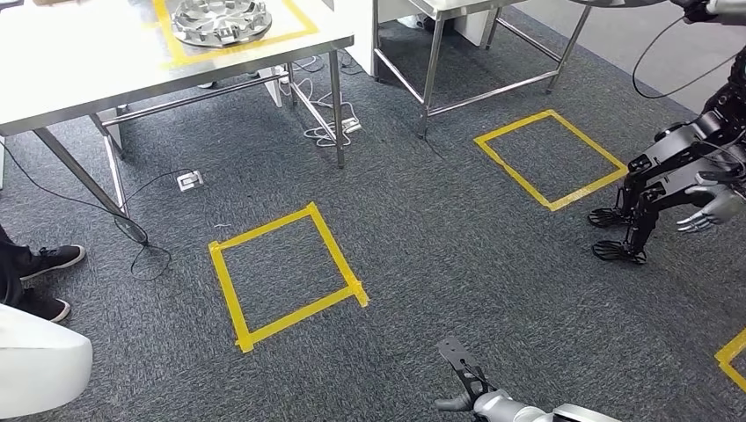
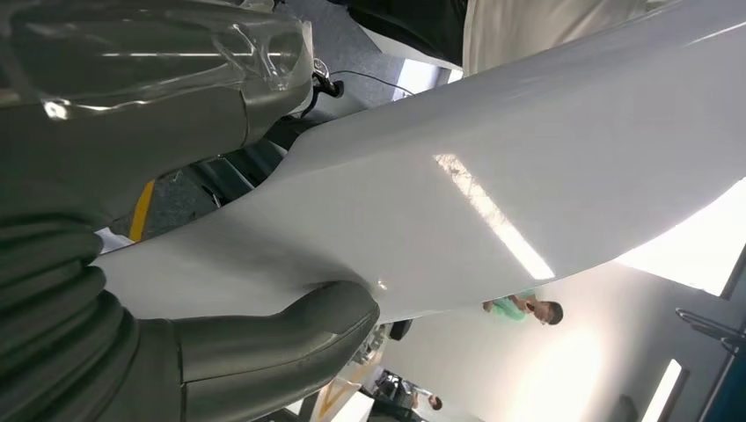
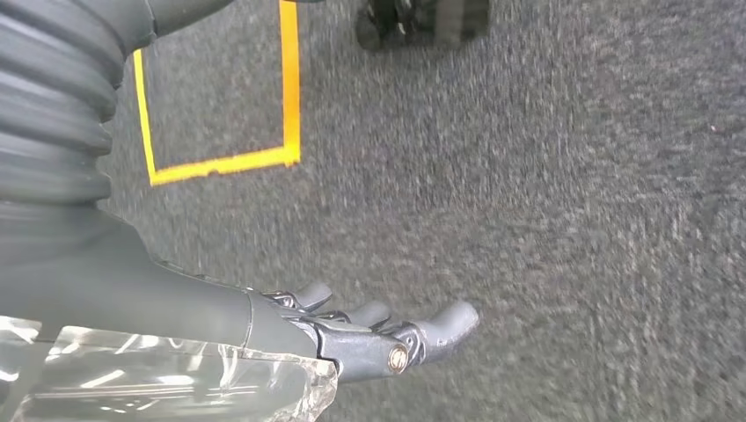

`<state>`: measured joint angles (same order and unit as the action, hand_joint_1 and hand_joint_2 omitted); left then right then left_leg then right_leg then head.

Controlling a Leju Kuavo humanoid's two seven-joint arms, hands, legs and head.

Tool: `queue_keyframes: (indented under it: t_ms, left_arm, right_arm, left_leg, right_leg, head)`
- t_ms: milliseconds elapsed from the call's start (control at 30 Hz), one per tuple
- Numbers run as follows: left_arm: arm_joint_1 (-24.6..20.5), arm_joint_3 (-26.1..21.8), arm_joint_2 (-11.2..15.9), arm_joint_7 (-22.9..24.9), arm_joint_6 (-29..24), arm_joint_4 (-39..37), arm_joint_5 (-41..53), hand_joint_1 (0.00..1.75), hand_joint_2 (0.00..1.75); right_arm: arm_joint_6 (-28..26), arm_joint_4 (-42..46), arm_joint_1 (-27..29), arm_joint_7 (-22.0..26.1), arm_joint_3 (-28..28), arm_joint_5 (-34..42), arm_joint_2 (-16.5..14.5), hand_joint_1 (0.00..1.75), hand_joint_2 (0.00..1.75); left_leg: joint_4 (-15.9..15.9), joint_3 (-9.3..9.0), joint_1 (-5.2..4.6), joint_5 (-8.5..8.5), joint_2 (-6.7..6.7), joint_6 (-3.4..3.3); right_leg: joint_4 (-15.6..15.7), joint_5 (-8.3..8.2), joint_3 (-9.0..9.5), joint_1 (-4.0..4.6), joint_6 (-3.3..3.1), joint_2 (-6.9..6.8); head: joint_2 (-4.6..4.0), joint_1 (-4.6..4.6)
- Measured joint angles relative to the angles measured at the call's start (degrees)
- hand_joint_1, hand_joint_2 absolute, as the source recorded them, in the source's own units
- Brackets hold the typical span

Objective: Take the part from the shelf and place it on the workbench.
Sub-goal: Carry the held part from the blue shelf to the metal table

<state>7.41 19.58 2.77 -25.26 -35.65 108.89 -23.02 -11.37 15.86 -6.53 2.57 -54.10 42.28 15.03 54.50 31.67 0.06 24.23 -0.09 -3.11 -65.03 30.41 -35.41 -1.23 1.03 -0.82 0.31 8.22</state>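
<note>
head view: looking down at grey carpet (image 1: 440, 229). seeing the round metal part (image 1: 220, 19) lying on the white workbench (image 1: 79, 61) far top left, inside a yellow tape outline (image 1: 303, 22), but not the one to fetch, that being the white panel in the left hand. showing the right hand (image 1: 462, 380) low at the bottom edge, dark fingers pointing out over the carpet, nothing in them. passing a taped square (image 1: 286, 277) mid-floor, a second robot (image 1: 677, 176) standing at the right, a person's shoes (image 1: 48, 259) at the left, cables (image 1: 330, 132) trailing under the workbench legs.

left wrist view: catching the left hand (image 2: 246, 347) close against a glossy white panel (image 2: 493, 176), thumb lying along it; fingers hidden, so cannot tell whether apart or together. glimpsing a person (image 2: 528, 309) far off.

right wrist view: hanging over the carpet, fingers (image 3: 440, 321) stretched out and slightly apart, gripping nothing; another taped square (image 3: 220, 163) beyond.

doing this step well, as a guess: walking or turning with the left hand holding the white panel and the right arm down, so keeping the hands tucked in, stepping well away from the cables and the shoes, giving the second robot room, lining up on a taped square before setting the panel down.
</note>
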Motion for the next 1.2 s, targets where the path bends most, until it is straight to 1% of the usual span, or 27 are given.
queue_keyframes:
  t_ms: [67,100,133,200,233,267,300,367,433,467,533,567,600,633,667,733,767,800,900,933,967,1033,1067,1100,1133,1167,1200]
  left_arm:
    - [0.3,0.0,0.0,0.1,0.0,-0.1,0.0,1.75,1.75]
    - [0.4,0.0,0.0,0.1,0.0,-0.1,0.1,1.75,1.75]
    - [0.6,0.0,0.0,0.1,0.1,-0.1,0.1,1.75,1.75]
    - [0.8,0.0,0.1,0.0,0.2,-0.1,0.1,1.75,1.75]
    - [1.0,0.0,0.1,0.0,0.2,-0.1,0.3,1.75,1.75]
    - [1.1,-0.1,0.1,-0.1,0.3,0.0,0.5,1.75,1.75]
    - [1.3,-0.2,0.1,-0.1,0.3,0.2,0.9,1.75,1.75]
    - [1.7,-0.6,0.1,0.0,0.4,0.8,1.8,1.75,1.75]
    - [2.1,-1.1,0.1,0.4,0.5,1.7,2.9,1.75,1.75]
    - [2.2,-1.3,0.1,0.7,0.7,2.1,3.3,1.75,1.75]
    - [2.4,-1.6,0.1,1.1,0.8,2.5,3.8,1.75,1.75]
    - [2.6,-1.8,0.1,1.3,0.9,2.6,3.9,1.75,1.75]
    - [2.8,-1.9,0.0,1.5,0.9,2.6,4.1,1.75,1.75]
    - [2.8,-2.1,0.0,1.7,1.0,2.7,4.3,1.75,1.75]
    - [2.8,-2.2,-0.1,2.0,1.1,2.7,4.6,1.75,1.75]
    - [2.8,-2.3,-0.2,2.4,1.3,2.9,5.1,1.75,1.75]
    - [2.8,-2.3,-0.3,2.6,1.3,3.0,5.3,1.75,1.75]
    - [2.8,-2.3,-0.3,2.7,1.4,3.0,5.4,1.75,1.75]
    - [2.9,-2.3,-0.6,3.1,1.5,3.2,5.8,1.75,1.75]
    - [2.8,-2.3,-0.7,3.2,1.5,3.2,5.9,1.75,1.75]
    - [2.8,-2.3,-0.8,3.3,1.5,3.3,5.9,1.75,1.75]
    - [2.8,-2.3,-1.1,3.4,1.5,3.3,6.0,1.75,1.75]
    - [2.8,-2.3,-1.2,3.5,1.5,3.3,6.0,1.75,1.75]
    - [2.9,-2.3,-1.2,3.5,1.5,3.3,6.0,1.75,1.75]
    - [2.9,-2.3,-1.3,3.5,1.5,3.3,6.0,1.75,1.75]
    - [2.9,-2.3,-1.3,3.5,1.5,3.3,6.0,1.75,1.75]
    - [2.9,-2.3,-1.4,3.5,1.5,3.3,6.0,1.75,1.75]
  right_arm:
    - [-0.2,0.0,0.5,1.0,0.0,-0.6,0.1,0.00,1.75]
    - [-0.2,0.0,0.7,1.5,0.0,-0.9,0.1,0.00,1.75]
    - [-0.2,0.0,1.0,2.0,0.0,-1.2,0.1,0.00,1.75]
    - [-0.3,0.1,1.3,3.0,0.1,-2.0,0.3,0.00,1.75]
    - [-0.4,0.2,1.4,3.5,0.1,-2.5,0.3,0.00,1.75]
    - [-0.6,0.2,1.5,3.9,0.1,-3.0,0.4,0.00,1.75]
    - [-0.9,0.3,1.6,4.4,0.1,-3.6,0.4,0.00,1.75]
    - [-1.7,0.7,1.7,5.2,0.0,-4.5,0.3,0.00,1.75]
    - [-2.6,1.1,1.8,5.7,0.0,-5.2,0.1,0.00,1.75]
    - [-3.0,1.3,1.9,5.9,0.0,-5.5,0.0,0.00,1.75]
    - [-3.6,1.7,2.2,6.2,0.0,-5.9,-0.1,0.00,1.75]
    - [-3.8,1.8,2.4,6.2,0.0,-6.1,-0.2,0.00,1.75]
    - [-3.9,2.0,2.5,6.3,0.0,-6.2,-0.3,0.00,1.75]
    - [-3.9,2.1,2.6,6.3,0.1,-6.4,-0.3,0.00,1.75]
    - [-4.0,2.3,2.7,6.3,0.2,-6.7,-0.4,0.00,1.75]
    - [-4.6,2.7,2.9,6.2,0.5,-7.4,-0.5,0.00,1.75]
    - [-4.8,2.9,3.1,6.1,0.7,-7.7,-0.5,0.00,1.75]
    - [-5.0,3.0,3.2,5.9,0.9,-7.9,-0.6,0.00,1.75]
    - [-5.4,3.2,3.8,5.1,1.7,-8.2,-0.7,0.00,1.75]
    - [-5.5,3.2,3.9,4.9,2.0,-8.4,-0.7,0.00,1.75]
    - [-5.7,3.2,4.0,4.9,2.2,-8.4,-0.7,0.00,1.75]
    - [-5.9,3.2,4.2,4.8,2.6,-8.5,-0.6,0.00,1.75]
    - [-5.9,3.2,4.4,4.8,2.7,-8.5,-0.6,0.00,1.75]
    - [-5.9,3.2,4.6,4.7,2.8,-8.5,-0.6,0.00,1.75]
    - [-5.9,3.2,4.7,4.7,2.9,-8.5,-0.6,0.00,1.75]
    - [-5.9,3.2,4.8,4.7,3.0,-8.5,-0.6,0.00,1.75]
    - [-5.9,3.2,4.8,4.7,3.1,-8.5,-0.5,0.00,1.75]
  left_leg:
    - [0.1,-0.04,-0.10,0.16,-0.62,-0.12]
    - [0.1,-0.14,-0.11,0.29,-0.97,-0.10]
    - [0.2,-0.32,-0.09,0.47,-1.30,0.01]
    - [0.5,-0.71,-0.06,1.07,-1.82,0.48]
    - [0.9,-0.80,-0.15,1.46,-2.02,0.80]
    - [1.2,-0.81,-0.24,1.81,-2.15,1.09]
    - [1.3,-0.76,-0.32,2.05,-2.21,1.34]
    - [1.4,-0.77,-0.22,2.40,-2.21,1.67]
    - [3.3,-0.04,-0.02,3.81,-1.63,2.19]
    - [6.0,1.19,0.10,5.29,-1.21,2.53]
    - [14.0,5.36,0.32,8.74,-0.54,3.14]
    - [17.4,7.29,0.42,9.66,-0.39,3.29]
    - [18.8,8.36,0.48,9.48,-0.30,3.33]
    - [17.7,8.17,0.51,8.08,-0.24,3.23]
    - [14.5,6.85,0.51,5.89,-0.20,2.99]
    - [6.1,2.91,0.28,2.05,0.06,2.17]
    - [3.4,1.61,0.11,1.30,0.19,1.82]
    - [2.1,1.01,-0.07,1.22,0.25,1.55]
    - [1.2,0.38,-0.14,1.09,-0.04,0.88]
    - [0.7,-0.03,-0.04,0.81,-0.08,0.57]
    - [0.3,-0.42,0.08,0.56,-0.09,0.33]
    - [0.1,-0.49,0.05,0.46,-0.13,0.07]
    - [0.1,-0.47,0.00,0.51,-0.20,0.05]
    - [0.1,-0.48,-0.03,0.57,-0.30,0.05]
    - [0.1,-0.56,-0.04,0.65,-0.44,0.12]
    - [0.2,-0.69,-0.02,0.79,-0.56,0.26]
    - [0.4,-0.82,0.00,1.01,-0.68,0.48]
  right_leg:
    - [-7.3,2.22,-4.05,-0.05,0.12,0.50]
    - [-8.3,2.06,-4.88,-0.11,0.54,0.56]
    - [-6.7,0.90,-4.41,-0.21,1.15,0.57]
    - [1.7,-2.90,-0.82,-0.42,2.24,0.62]
    - [5.4,-4.37,0.91,-0.42,2.24,0.67]
    - [7.7,-5.23,2.06,-0.35,1.91,0.73]
    - [8.5,-5.42,2.44,-0.19,1.33,0.77]
    - [8.5,-5.39,2.64,-0.10,0.38,0.78]
    - [8.8,-5.28,3.05,-0.32,-0.28,0.77]
    - [8.9,-5.19,3.28,-0.43,-0.59,0.74]
    - [8.9,-4.93,3.52,-0.32,-0.95,0.61]
    - [8.9,-4.85,3.58,-0.27,-1.04,0.55]
    - [8.9,-4.78,3.67,-0.23,-1.12,0.51]
    - [8.9,-4.70,3.81,-0.20,-1.16,0.50]
    - [8.9,-4.62,4.00,-0.16,-1.18,0.51]
    - [8.9,-4.41,4.34,0.04,-1.06,0.55]
    - [8.9,-4.31,4.39,0.15,-0.88,0.56]
    - [8.9,-4.23,4.39,0.22,-0.64,0.54]
    - [9.0,-4.01,4.45,0.20,0.26,0.32]
    - [8.0,-3.46,4.02,0.19,0.33,0.31]
    - [5.7,-2.34,2.88,0.17,0.23,0.37]
    - [-2.3,0.93,-1.19,0.11,-0.15,0.54]
    - [-6.1,2.16,-3.27,0.08,-0.08,0.58]
    - [-8.2,2.54,-4.50,0.03,0.24,0.61]
    - [-7.8,1.91,-4.52,-0.05,0.78,0.61]
    - [-4.9,0.41,-3.27,-0.17,1.44,0.60]
    - [-0.3,-1.50,-1.15,-0.29,2.05,0.60]
  head:
    - [0.00,0.00]
    - [0.00,0.00]
    - [0.00,0.01]
    - [0.00,0.02]
    - [0.00,0.01]
    - [0.00,-0.01]
    - [0.00,-0.02]
    - [0.00,-0.02]
    - [0.00,-0.06]
    - [0.00,-0.07]
    - [0.00,-0.09]
    - [0.00,-0.09]
    - [0.00,-0.09]
    - [0.00,-0.09]
    - [0.00,-0.09]
    - [0.00,-0.08]
    - [0.00,-0.08]
    - [0.00,-0.08]
    - [0.00,-0.07]
    - [0.00,-0.05]
    - [0.00,-0.03]
    - [0.00,-0.02]
    - [0.00,-0.03]
    - [0.00,-0.03]
    - [0.00,-0.03]
    - [0.00,-0.03]
    - [0.00,-0.02]
